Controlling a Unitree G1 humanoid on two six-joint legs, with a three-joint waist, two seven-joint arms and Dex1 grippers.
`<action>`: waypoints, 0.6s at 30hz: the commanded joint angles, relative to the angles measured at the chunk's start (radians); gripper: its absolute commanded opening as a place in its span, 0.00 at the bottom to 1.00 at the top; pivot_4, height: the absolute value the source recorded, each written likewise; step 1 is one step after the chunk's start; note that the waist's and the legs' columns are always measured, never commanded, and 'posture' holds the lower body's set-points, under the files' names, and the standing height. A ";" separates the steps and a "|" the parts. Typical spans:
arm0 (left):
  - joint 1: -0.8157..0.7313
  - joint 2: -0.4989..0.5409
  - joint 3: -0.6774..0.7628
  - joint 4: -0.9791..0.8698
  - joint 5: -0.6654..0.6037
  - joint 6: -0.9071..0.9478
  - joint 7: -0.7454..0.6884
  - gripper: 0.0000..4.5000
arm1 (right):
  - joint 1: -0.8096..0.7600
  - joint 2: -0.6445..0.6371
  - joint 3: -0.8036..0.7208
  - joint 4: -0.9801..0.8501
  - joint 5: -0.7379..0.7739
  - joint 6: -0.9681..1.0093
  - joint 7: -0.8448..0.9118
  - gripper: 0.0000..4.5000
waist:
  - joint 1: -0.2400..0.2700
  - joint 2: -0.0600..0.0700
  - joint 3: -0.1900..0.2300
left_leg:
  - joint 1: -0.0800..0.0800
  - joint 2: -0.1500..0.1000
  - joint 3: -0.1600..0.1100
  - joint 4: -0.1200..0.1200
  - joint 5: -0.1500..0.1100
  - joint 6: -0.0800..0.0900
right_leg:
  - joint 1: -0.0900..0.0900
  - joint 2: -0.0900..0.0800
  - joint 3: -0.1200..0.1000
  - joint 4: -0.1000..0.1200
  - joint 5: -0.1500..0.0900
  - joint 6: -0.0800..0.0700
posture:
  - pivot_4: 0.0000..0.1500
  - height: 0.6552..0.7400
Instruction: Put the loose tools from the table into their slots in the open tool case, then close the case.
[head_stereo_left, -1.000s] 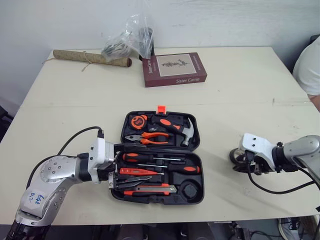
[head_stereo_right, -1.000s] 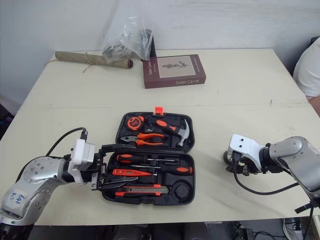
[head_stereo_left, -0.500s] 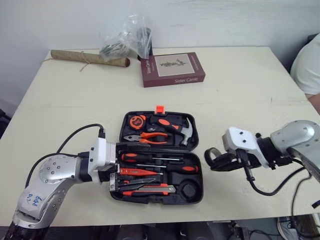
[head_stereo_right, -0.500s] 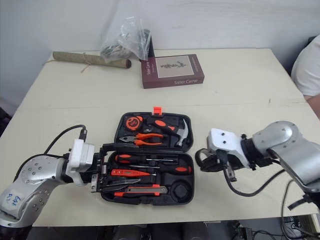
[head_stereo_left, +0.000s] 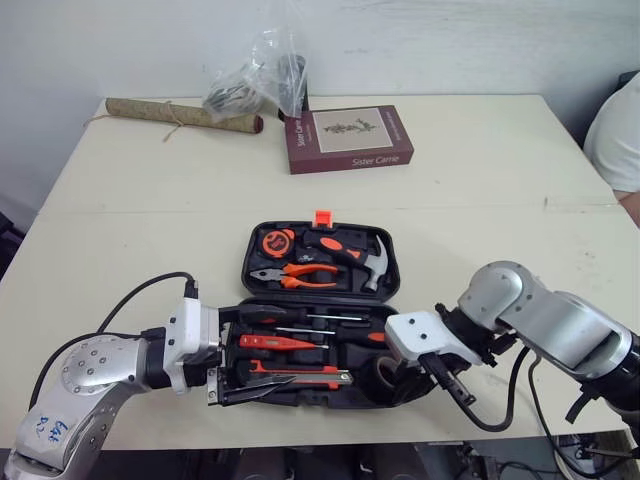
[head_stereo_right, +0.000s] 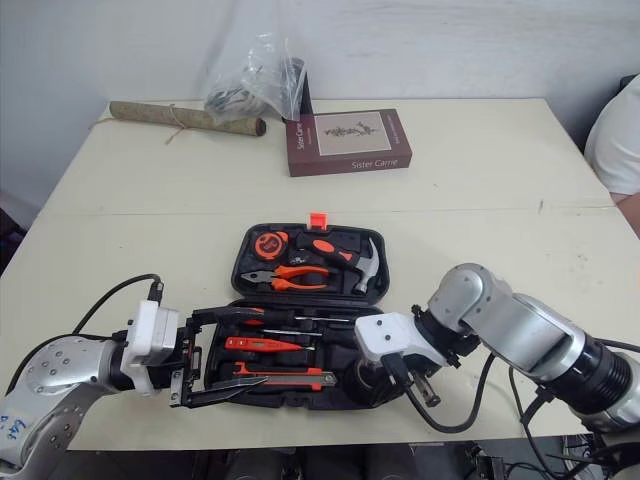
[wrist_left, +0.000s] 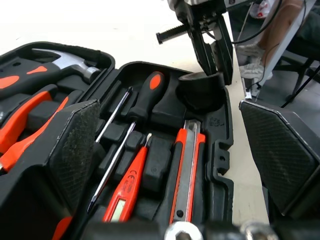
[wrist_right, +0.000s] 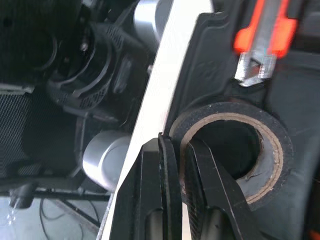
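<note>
The open black tool case (head_stereo_left: 250, 262) lies at the table's middle front. Its lid half holds a hammer (head_stereo_left: 365, 262), pliers (head_stereo_left: 295, 275) and a tape measure (head_stereo_left: 275, 242). Screwdrivers (head_stereo_left: 300, 318) and an orange utility knife (head_stereo_left: 300, 375) lie in the near half. My right gripper (wrist_right: 180, 142) is shut on the wall of a black tape roll (wrist_right: 272, 150), one finger inside the ring, one outside. The roll (head_stereo_left: 385, 372) sits over the round slot at the case's front right corner. My left gripper (head_stereo_right: 265, 348) is open, with its fingers (wrist_left: 75, 145) spread across the case's left end.
A dark red book (head_stereo_left: 348, 137), a clear plastic bag (head_stereo_left: 255, 85) and a brown roll tied with string (head_stereo_left: 180, 115) lie at the table's far side. A person in white (head_stereo_left: 615, 130) sits at the right edge. The case's front edge is close to the table's edge.
My right arm has swung left from the table's right side, carrying the tape roll to the case's front right corner. The left gripper has shifted slightly toward the front and stays open.
</note>
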 joint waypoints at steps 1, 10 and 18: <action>0.049 -0.004 0.035 -0.047 0.008 -0.039 -0.004 1.00 | 0.003 0.001 0.016 0.010 -0.042 -0.020 0.019 0.02 | 0.000 0.000 0.000 | 0.000 0.000 0.000 0.000 0.000 0.000 | 0.000 -0.001 0.000 0.000 0.000 0.000 | 1.00 1.00; 0.091 0.002 0.042 -0.039 0.019 -0.075 -0.013 1.00 | -0.042 0.045 0.056 0.063 -0.140 -0.027 0.001 0.02 | -0.006 -0.001 -0.001 | 0.000 0.001 0.000 0.001 -0.001 0.000 | 0.000 -0.002 0.000 0.000 0.000 0.000 | 1.00 1.00; 0.076 0.004 0.042 -0.020 0.024 -0.086 -0.013 1.00 | -0.061 0.026 0.075 0.050 -0.151 -0.001 0.035 0.21 | -0.019 -0.001 -0.001 | 0.000 0.000 0.000 0.000 -0.001 0.000 | 0.001 -0.003 0.000 0.000 0.000 0.000 | 1.00 1.00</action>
